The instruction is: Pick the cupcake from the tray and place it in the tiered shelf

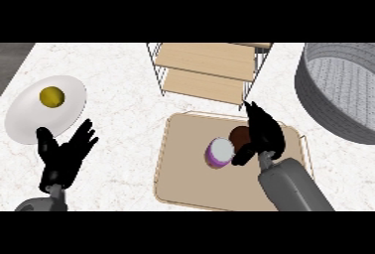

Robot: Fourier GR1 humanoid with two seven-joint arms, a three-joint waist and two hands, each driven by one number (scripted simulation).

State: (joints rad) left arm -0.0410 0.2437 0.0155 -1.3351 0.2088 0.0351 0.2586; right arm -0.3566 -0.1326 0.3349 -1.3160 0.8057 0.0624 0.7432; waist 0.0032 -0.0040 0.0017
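A cupcake (239, 134) with a dark brown top lies on the tan tray (183, 168), partly hidden behind my right hand (262, 133). The right hand is above the tray with fingers straight, pointing toward the shelf, thumb down beside the cupcake; it holds nothing. A round purple-rimmed item (219, 152) with a pale face lies just left of the cupcake. The tiered shelf (209, 69), wire frame with light wooden boards, stands at the back behind the tray. My left hand (64, 154) rests open at the lower left, fingers up.
A white plate (29, 116) with a yellow-olive round item (52, 96) sits at the far left. A large grey basket-like container (341, 89) stands at the right edge. The counter is pale marble.
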